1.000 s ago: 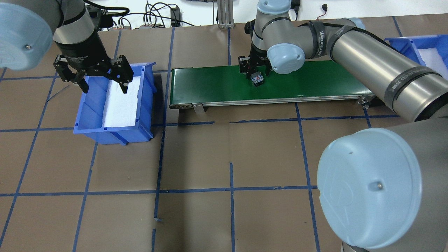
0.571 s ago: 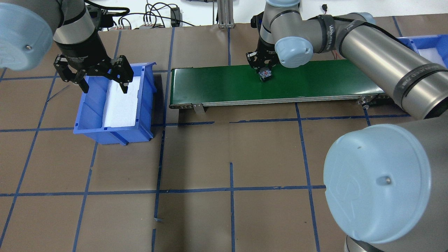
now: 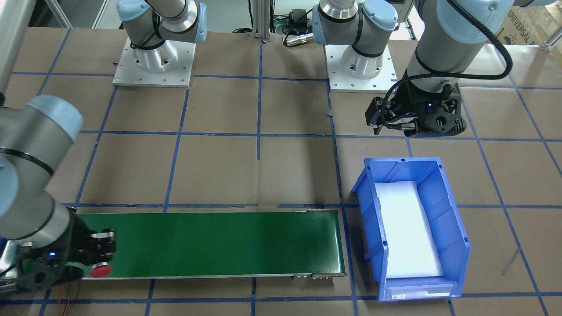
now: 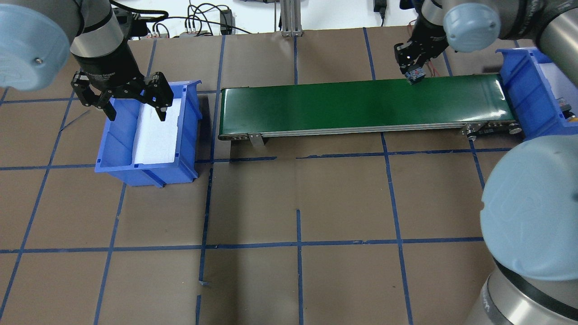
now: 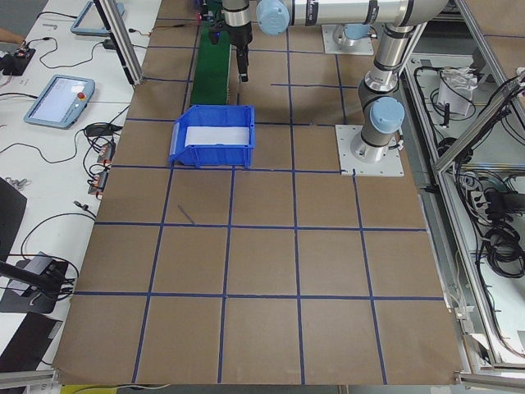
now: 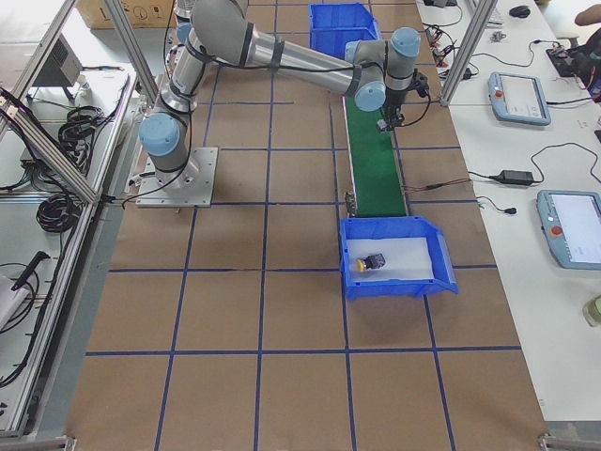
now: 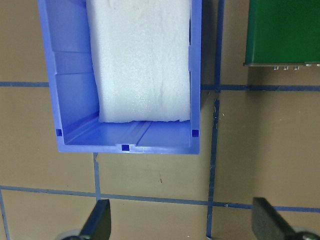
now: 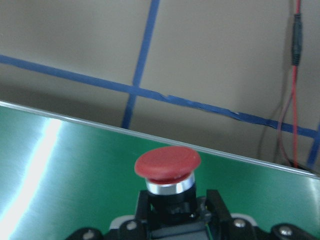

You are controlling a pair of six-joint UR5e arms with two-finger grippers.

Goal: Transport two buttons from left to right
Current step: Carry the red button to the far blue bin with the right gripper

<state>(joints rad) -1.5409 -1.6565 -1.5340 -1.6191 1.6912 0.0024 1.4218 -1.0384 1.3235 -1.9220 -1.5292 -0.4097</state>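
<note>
My right gripper point(image 4: 413, 72) is shut on the red mushroom-cap button point(image 8: 167, 167), which it holds over the far edge of the green conveyor belt point(image 4: 338, 104) near its right end. The red cap also shows in the front-facing view point(image 3: 101, 271). The yellow button point(image 6: 369, 264) lies on white foam inside the right blue bin point(image 6: 394, 289). My left gripper point(image 4: 135, 115) is open and empty, hovering over the left blue bin point(image 4: 144, 174). That bin holds only white foam in the left wrist view point(image 7: 125, 146).
The belt runs between the two bins. The right bin point(image 4: 524, 104) stands against the belt's right end. Red wires point(image 8: 295, 100) lie on the brown table beyond the belt's far edge. Blue tape lines grid the tabletop.
My right gripper has followed the red button to the right along the belt, from its middle to near its right end and its far edge. The left gripper has stayed put.
</note>
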